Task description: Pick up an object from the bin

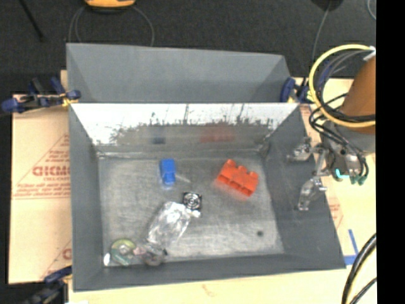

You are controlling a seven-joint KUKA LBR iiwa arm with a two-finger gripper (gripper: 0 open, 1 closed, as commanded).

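The bin (85, 189) is showing dull grey sheet metal, with smooth sloping walls and a scuffed, scratched flat floor. An orange-red plastic block (238, 178), ridged with studs like a building brick, is lying toward 2 o'clock from the floor's middle. A small blue rounded piece (167, 172) is sitting at 11 o'clock. Near the middle, a little black-and-white round thing (192, 200) is touching the upper end of a crumpled clear plastic bag (168, 223), which is stretching toward 7 o'clock. In the 8 o'clock corner a greenish disc (122, 251) is lying beside a dark lump (152, 253) too murky to identify.

The gripper (304, 175) is hanging over the wall at 3 o'clock, its bare metal fingers spread apart and gripping nothing. The orange-red block is lying nearest, at its 9 o'clock and well apart.
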